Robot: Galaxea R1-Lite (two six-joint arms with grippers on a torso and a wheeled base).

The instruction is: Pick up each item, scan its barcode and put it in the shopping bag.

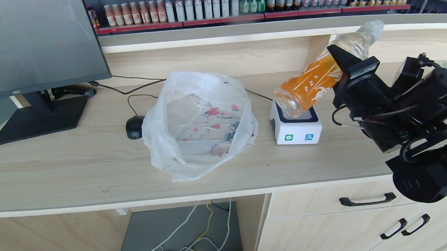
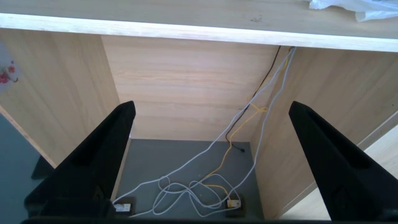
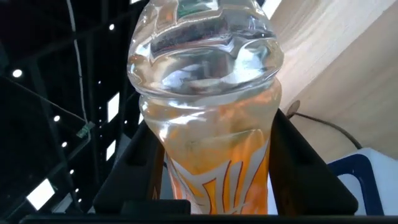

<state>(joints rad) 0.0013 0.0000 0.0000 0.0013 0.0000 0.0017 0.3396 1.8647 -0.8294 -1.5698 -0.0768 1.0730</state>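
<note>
Broadly, we are looking over one long wooden surface, which is carrying everything at working height. One monitor is standing at its left end, away from the work. One shopping bag is sitting in the middle with its mouth gaping upward, and we are judging that this lets items drop straight in.

We are counting two hands. The right hand is clamping one bottle of orange drink and tilting it base-down just over the one scanner, probably to face the label toward the window. The left hand is hanging above and out past the surface edge, fingers spread apart and gripping nothing. One mouse is lying just beside the bag.
</note>
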